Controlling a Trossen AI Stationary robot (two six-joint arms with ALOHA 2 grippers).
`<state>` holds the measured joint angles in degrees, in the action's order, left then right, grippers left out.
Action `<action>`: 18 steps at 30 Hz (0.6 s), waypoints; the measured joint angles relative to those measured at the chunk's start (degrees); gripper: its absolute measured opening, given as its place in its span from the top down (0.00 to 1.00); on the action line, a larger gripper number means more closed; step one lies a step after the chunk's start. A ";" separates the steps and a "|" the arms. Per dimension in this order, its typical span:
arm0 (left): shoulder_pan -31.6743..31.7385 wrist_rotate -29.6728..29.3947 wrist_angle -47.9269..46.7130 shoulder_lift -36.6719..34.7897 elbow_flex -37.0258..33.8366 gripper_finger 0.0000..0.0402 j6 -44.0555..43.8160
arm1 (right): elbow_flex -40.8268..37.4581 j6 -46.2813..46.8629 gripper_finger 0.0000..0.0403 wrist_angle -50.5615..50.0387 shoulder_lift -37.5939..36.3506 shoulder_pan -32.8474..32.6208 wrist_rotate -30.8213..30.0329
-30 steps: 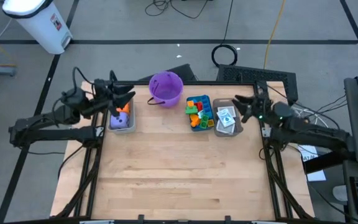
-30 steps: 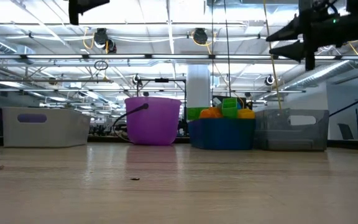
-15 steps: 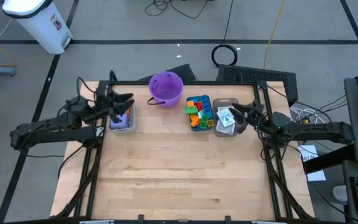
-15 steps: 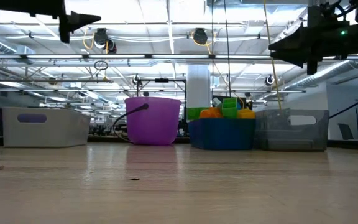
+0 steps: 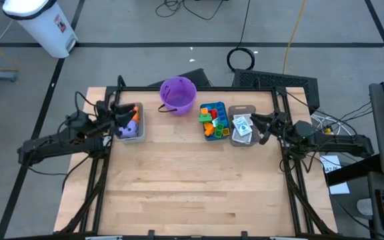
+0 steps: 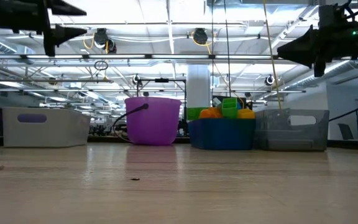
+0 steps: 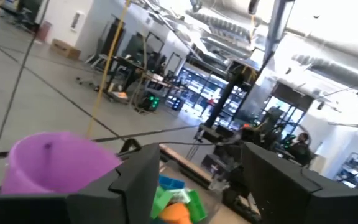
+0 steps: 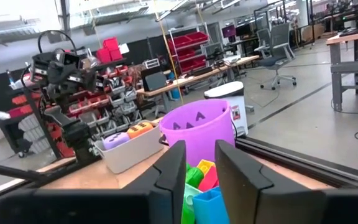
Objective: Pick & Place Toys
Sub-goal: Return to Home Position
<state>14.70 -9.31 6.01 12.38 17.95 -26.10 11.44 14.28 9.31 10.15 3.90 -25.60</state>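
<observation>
- Right gripper [image 8: 201, 186]: its two dark fingers [image 8: 169, 180] stand apart, with a narrow gap between them.
- In the gap: green, yellow and red bricks [image 8: 199, 177] heaped close together. A blue piece sits lowest; cannot tell whether it is brick or bin wall.
- Purple bucket [image 8: 197, 127] stands upright just behind the bricks, open mouth up.
- Pale bin [image 8: 129, 149] beside the bucket holds a purple die [image 8: 115, 141] and an orange die [image 8: 140, 129], which sit side by side and rise above the rim.
- Left arm [image 8: 58, 68], dark, rises beyond the pale bin's far end.
- Wooden table [image 8: 123, 169] has a dark rail along its edge.
- Room beyond: white canister [image 8: 225, 94], red shelf bins [image 8: 191, 46], office chair [image 8: 278, 62].
</observation>
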 joint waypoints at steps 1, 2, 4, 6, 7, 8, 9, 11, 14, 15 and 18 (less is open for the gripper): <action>0.00 -0.48 0.34 -0.43 -0.98 0.43 -0.03 | 0.00 -0.07 0.82 -0.38 -0.33 0.00 -0.03; 0.00 -1.05 0.74 -0.84 -2.05 0.46 -0.04 | 0.00 -0.07 0.83 -0.91 -0.66 0.00 -0.01; 0.00 -1.66 1.86 -1.32 -4.08 0.50 -0.07 | 0.00 0.19 0.85 -1.73 -0.85 0.00 -0.05; 0.00 -1.72 4.08 -1.30 -6.10 0.55 -0.10 | 0.00 0.39 0.88 -1.94 -0.88 0.00 -0.05; 0.00 -1.56 5.62 -1.20 -7.05 0.57 -0.08 | 0.00 -0.36 0.89 -2.16 -0.90 0.00 -0.05; 0.00 -1.10 7.13 -1.08 -7.95 0.60 0.13 | 0.00 -1.82 0.90 -2.54 -0.90 0.00 -0.02; 0.00 -0.53 8.01 -0.91 -8.67 0.62 1.15 | 0.00 -3.34 0.92 -3.00 -0.90 0.00 0.10; 0.00 1.39 7.65 -0.66 -9.78 0.67 5.07 | 0.00 -5.70 0.95 -3.82 -0.90 0.00 0.19; 0.00 4.31 6.24 -0.66 -11.34 0.74 11.03 | 0.00 -6.66 0.99 -4.95 -0.90 0.00 0.24; 0.00 5.04 5.81 -0.66 -11.58 0.76 11.89 | 0.00 -6.58 0.99 -5.18 -0.90 0.00 0.26; 0.00 6.25 5.38 -0.66 -11.84 0.83 13.80 | 0.00 -6.14 0.99 -5.76 -0.90 0.00 0.43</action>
<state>14.70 -3.07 11.39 11.73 6.11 -12.30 11.44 8.14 3.56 9.26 3.90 -25.17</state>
